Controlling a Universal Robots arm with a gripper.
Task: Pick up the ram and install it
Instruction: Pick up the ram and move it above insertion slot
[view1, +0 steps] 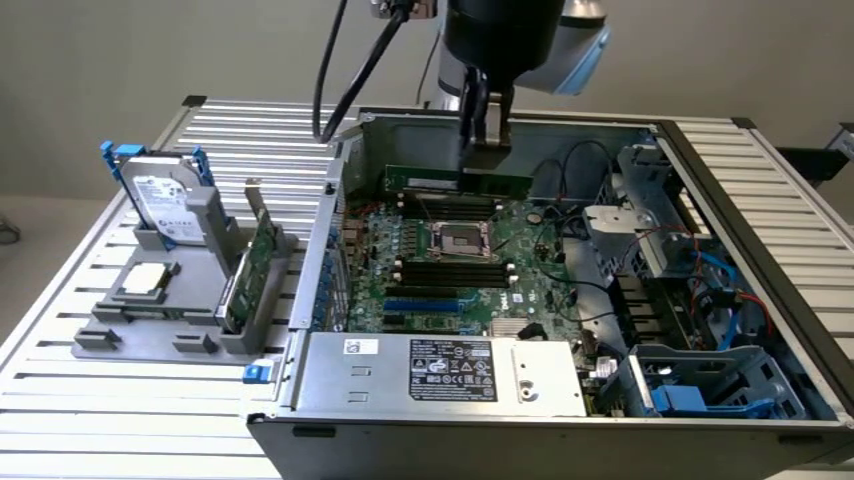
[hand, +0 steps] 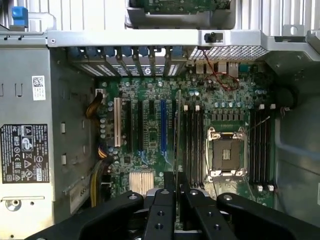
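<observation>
While fingers (view1: 491, 140) clamp ram (view1: 427, 180) above motherboard (view1: 534, 285) — power-supply label (view1: 454, 368) print too small to read.

Top of the robot arm (view1: 514, 30) above the computer case (view1: 534, 445) cut off by the picture's edge, middle of the ram (view1: 427, 181) hidden behind the gripper (view1: 483, 160) near the case's far wall, power supply (view1: 441, 370) label print by the case's near wall too small to read

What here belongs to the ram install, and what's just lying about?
In the job:
- gripper, shut on the ram above the board
- memory slots
- motherboard

Lying about:
- hard drive
- expansion card
- square silver chip
- power supply
</observation>
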